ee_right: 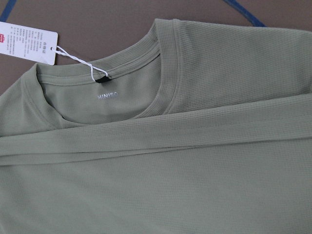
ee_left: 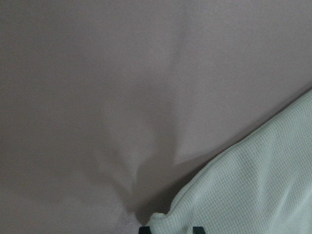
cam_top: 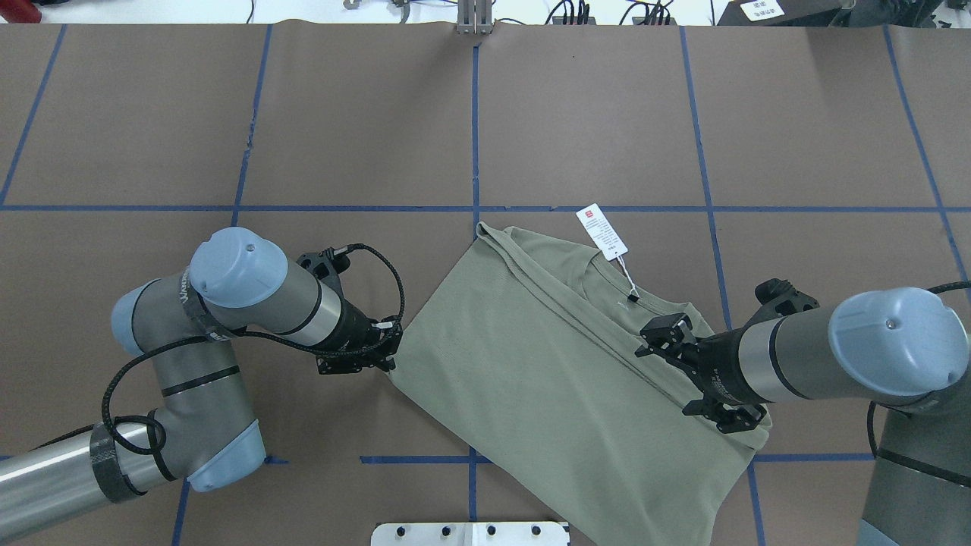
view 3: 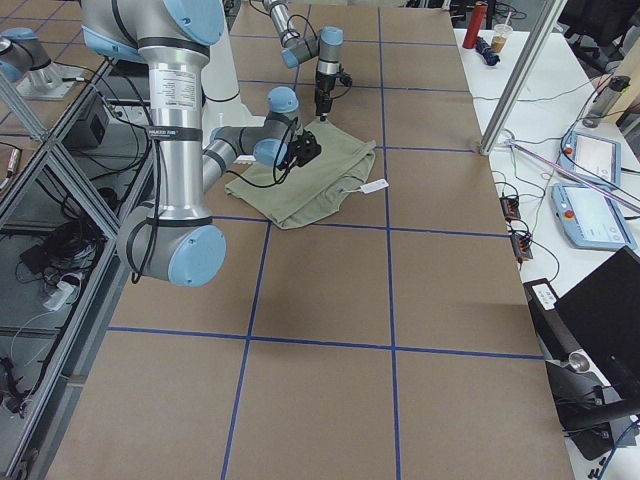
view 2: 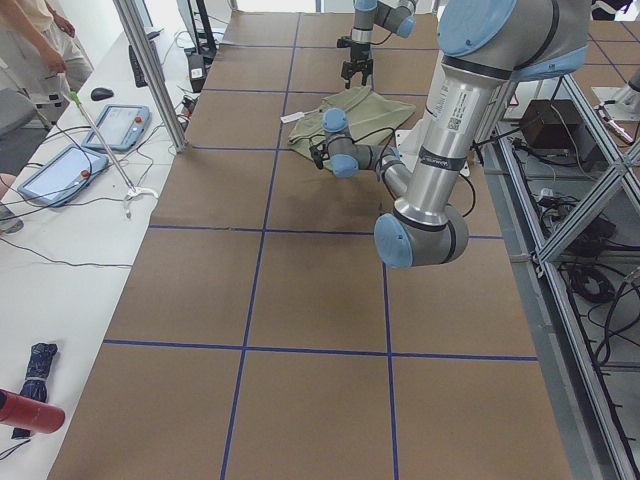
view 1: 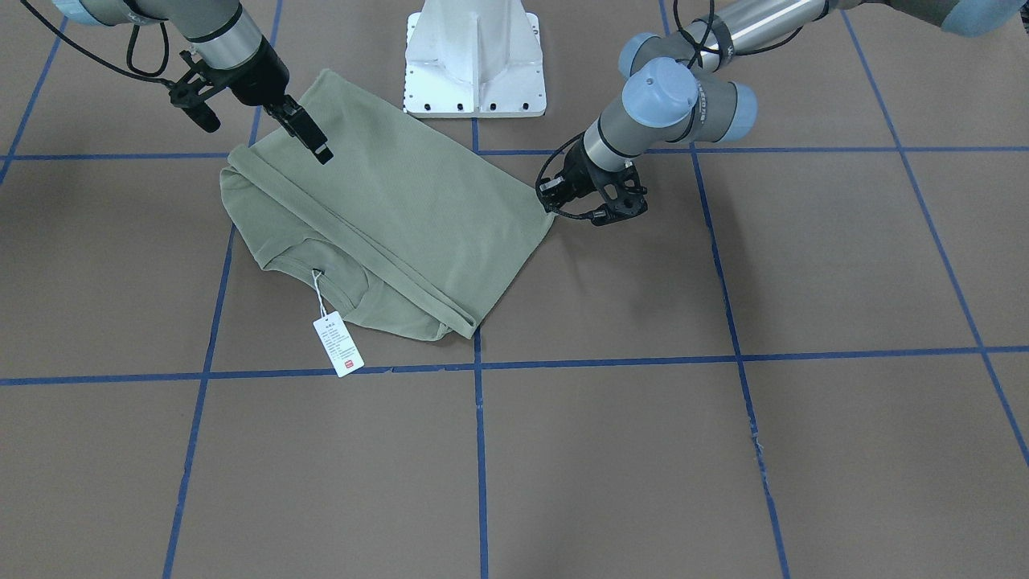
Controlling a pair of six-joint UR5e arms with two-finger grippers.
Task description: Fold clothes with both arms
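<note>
Shirt (cam_top: pixel 531 364) corner not yet pinched between left fingers (cam_top: pixel 388 355), edge flat.

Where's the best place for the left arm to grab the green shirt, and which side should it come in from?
Probably the pointed corner of the shirt right by the left end effector. It lies flat and juts onto bare table, so a low approach from the robot's left should pinch it without disturbing the fold.

"MINISO" printed inside the shirt (ee_right: pixel 204 190) neck; hang tag (ee_right: pixel 27 41) print too small to read
</note>
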